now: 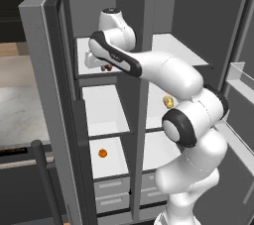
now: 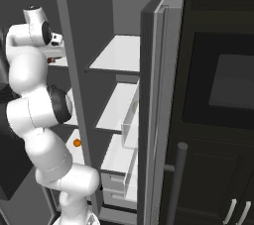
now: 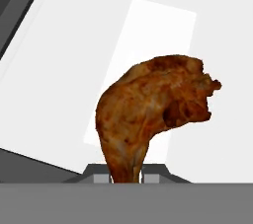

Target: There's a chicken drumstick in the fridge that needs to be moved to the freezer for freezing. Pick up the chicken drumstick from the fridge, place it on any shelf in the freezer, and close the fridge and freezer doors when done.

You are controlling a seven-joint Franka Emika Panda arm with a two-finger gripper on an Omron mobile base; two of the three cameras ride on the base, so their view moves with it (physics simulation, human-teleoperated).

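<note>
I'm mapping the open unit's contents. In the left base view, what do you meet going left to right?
Freezer door → orange ball → chicken drumstick held by the claw → yellow-tan oval → fridge door's shelf bin.

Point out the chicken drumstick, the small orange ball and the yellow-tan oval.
chicken drumstick [image 3: 153, 104], hand view, its meaty middle.
small orange ball [image 1: 102, 153], left base view, its centre.
yellow-tan oval [image 1: 168, 101], left base view, its middle.

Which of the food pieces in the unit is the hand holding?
The brown drumstick, gripped by its thin end over the top freezer shelf; the orange ball and yellow oval lie untouched.
</note>
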